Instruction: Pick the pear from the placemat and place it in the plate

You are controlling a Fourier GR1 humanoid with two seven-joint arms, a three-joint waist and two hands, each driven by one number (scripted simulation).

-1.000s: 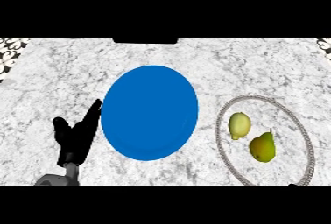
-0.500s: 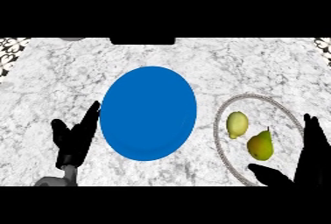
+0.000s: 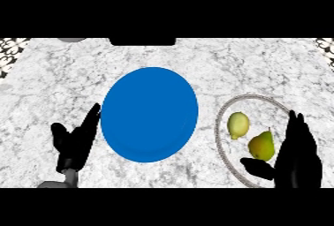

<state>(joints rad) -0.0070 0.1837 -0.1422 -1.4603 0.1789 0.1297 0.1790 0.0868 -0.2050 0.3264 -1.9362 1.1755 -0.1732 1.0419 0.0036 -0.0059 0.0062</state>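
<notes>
The green-yellow pear [image 3: 261,145] lies on a round marbled placemat [image 3: 257,103] with a grey braided rim, at the right. A yellow lemon [image 3: 238,125] lies just to its upper left on the same mat. The blue plate [image 3: 149,114] sits in the middle of the counter. My right hand [image 3: 297,156] stands open right beside the pear, fingers straight up along its right side and thumb below it. My left hand [image 3: 75,143] rests open at the plate's left edge, fingers up.
The white marble counter runs to patterned edges at the top corners. A dark object [image 3: 142,41] and a grey one [image 3: 72,39] sit at the far edge.
My right hand has come up from the lower right edge and moved in beside the pear. The left hand, plate and fruit have not moved.
</notes>
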